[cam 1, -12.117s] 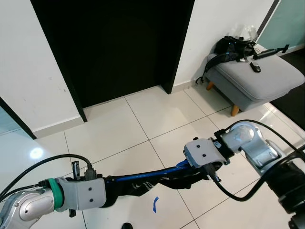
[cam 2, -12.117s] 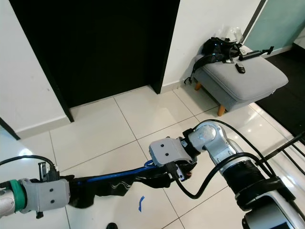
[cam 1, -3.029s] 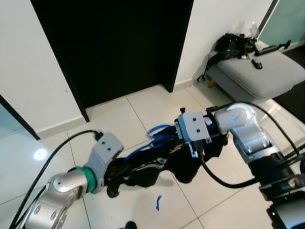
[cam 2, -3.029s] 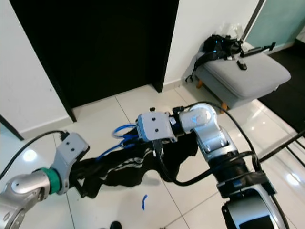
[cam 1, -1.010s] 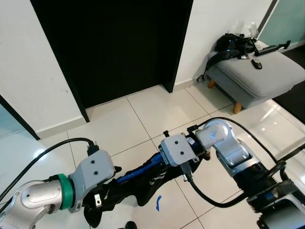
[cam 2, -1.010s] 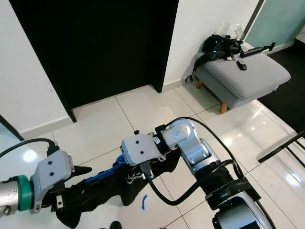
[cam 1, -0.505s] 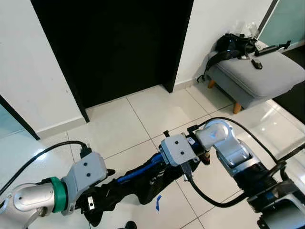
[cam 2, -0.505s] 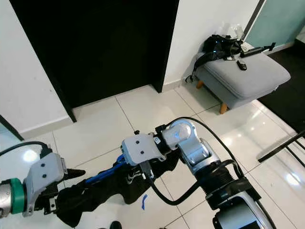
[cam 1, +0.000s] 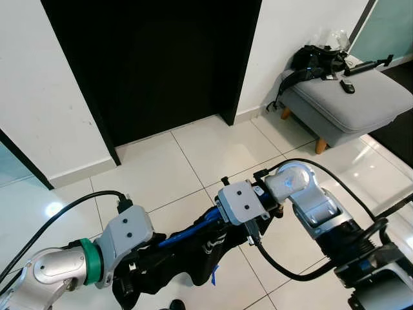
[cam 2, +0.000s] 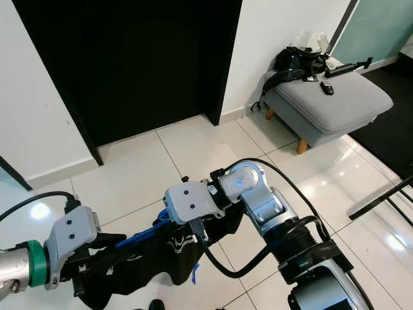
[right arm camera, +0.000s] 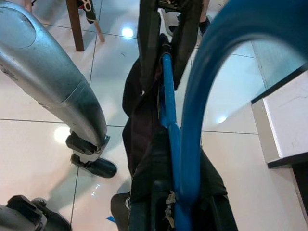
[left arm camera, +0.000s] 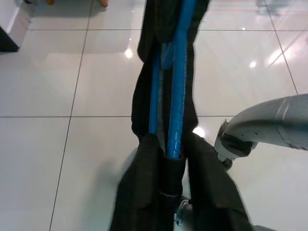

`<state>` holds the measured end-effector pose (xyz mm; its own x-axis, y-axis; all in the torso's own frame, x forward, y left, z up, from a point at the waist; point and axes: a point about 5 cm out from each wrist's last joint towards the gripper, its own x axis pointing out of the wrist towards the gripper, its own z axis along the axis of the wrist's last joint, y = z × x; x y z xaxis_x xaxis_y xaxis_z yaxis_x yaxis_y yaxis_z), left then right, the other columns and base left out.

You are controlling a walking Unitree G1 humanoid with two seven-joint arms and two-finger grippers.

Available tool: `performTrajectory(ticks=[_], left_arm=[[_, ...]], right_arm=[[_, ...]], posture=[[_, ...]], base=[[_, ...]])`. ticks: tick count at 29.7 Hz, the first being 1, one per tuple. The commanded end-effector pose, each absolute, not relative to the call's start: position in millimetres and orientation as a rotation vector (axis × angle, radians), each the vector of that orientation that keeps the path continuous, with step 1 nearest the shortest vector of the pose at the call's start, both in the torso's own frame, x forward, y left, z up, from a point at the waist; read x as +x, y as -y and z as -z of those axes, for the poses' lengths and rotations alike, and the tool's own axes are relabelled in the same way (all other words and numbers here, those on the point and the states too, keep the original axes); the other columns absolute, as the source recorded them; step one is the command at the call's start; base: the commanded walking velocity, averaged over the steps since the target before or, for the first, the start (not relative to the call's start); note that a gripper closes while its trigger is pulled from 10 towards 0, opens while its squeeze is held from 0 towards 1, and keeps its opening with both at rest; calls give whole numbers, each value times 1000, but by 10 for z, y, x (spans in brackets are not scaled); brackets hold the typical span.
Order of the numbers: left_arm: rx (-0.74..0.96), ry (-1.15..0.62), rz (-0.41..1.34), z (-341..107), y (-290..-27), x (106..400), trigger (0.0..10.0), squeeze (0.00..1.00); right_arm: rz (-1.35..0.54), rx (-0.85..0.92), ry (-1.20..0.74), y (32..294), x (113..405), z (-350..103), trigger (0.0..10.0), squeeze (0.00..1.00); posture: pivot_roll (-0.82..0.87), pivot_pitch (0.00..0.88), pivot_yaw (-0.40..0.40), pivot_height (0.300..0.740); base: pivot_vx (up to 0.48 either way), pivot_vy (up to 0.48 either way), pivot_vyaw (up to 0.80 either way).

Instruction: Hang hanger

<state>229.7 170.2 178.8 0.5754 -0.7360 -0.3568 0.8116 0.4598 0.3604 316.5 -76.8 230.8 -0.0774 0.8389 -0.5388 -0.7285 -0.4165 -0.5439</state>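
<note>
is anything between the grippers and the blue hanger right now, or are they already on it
Nothing visible stands between them. The blue hanger spans both grippers: the right gripper at one end, the left gripper at the other, with the black garment draped over it and bunched around both. A black rail is visible at the right edge.

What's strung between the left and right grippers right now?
The blue hanger with a black garment draped on it spans from the left gripper to the right gripper, seen in the left eye view.

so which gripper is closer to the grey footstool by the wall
Right. The right gripper holds the blue hanger mid-floor, on the side toward the grey footstool. The left gripper holds the hanger's other end, farther away, low at the robot's left.
</note>
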Motion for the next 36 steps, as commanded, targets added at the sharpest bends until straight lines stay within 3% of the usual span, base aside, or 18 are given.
performTrajectory(ticks=[1,10,16,17,25,26,28,29,30,31,36], left_arm=[[542,-185,1012,-1714,-1677,2223,0,0],[545,-171,1031,-1704,-1632,2196,0,0],[524,-145,1011,-1738,-1589,2220,0,0],[520,-141,1006,-1748,-1586,2228,0,0],[513,-127,978,-1764,-1584,2281,0,0],[519,-122,966,-1761,-1583,2308,0,0],[519,-122,966,-1761,-1583,2308,0,0],[538,-125,972,-1751,-1598,2305,0,0],[538,-125,972,-1751,-1598,2305,0,0],[579,-143,1003,-1749,-1656,2271,0,0],[616,-164,1028,-1757,-1735,2253,0,0]], right_arm=[[-1759,-1002,180,737,3138,-2334,10000,0],[-1746,-985,188,729,3146,-2334,10000,0],[-1657,-870,242,711,3201,-2383,10000,0],[-1628,-829,257,716,3217,-2405,10000,1000],[-1563,-753,276,771,3226,-2433,10000,1000],[-1494,-638,290,880,3228,-2490,10000,1000],[-1494,-638,290,880,3228,-2490,10000,1000],[-1416,-554,303,1046,3214,-2563,10000,1000],[-1416,-554,303,1046,3214,-2563,10000,1000],[-1282,-419,346,1351,3137,-2726,10000,0],[-1185,-428,357,1548,3063,-2743,10000,0]], posture=[[-18,229,54,740],[-14,234,58,740],[-14,236,56,740],[-15,237,56,740],[-17,238,54,740],[-17,246,53,740],[-17,246,53,740],[-15,249,59,740],[-15,249,59,740],[-18,250,66,740],[-23,247,80,740]], base=[[0,0,0],[0,0,0],[0,0,0],[0,0,0],[0,0,0],[0,0,0],[0,0,0],[0,0,0],[0,0,0],[0,0,0],[0,0,0]])
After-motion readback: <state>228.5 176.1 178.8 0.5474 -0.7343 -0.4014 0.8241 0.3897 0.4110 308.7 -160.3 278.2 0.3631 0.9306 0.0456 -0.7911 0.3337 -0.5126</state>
